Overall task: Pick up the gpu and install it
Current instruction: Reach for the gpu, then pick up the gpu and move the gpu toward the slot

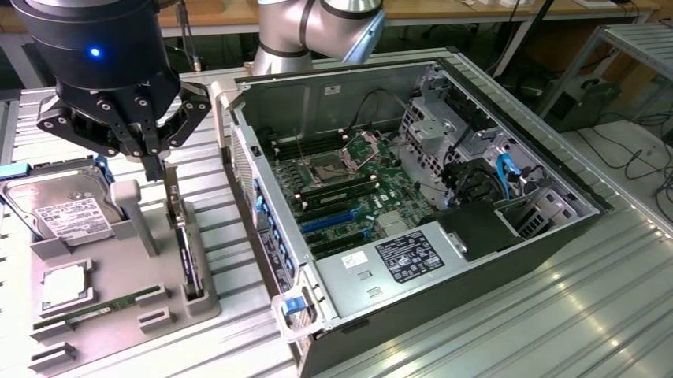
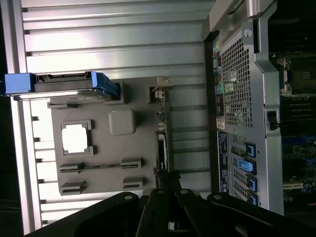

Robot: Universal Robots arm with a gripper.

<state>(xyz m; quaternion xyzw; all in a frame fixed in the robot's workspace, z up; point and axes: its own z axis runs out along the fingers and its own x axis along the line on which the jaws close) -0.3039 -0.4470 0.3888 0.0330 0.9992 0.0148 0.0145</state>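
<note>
Within gray holder [image 1: 124, 272], thin black gpu [image 1: 191, 256] on edge

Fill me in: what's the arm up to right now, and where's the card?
The arm's gripper hangs with its fingers shut over the grey parts tray. It is nearest one end of the gpu, which stands on edge in its tray slot. The fingers do not touch the card. The open computer case sits beside the tray, and the gpu is not yet installed in it.

Gripper [image 1: 156, 169] just above upright gpu [image 1: 191, 264]
</note>
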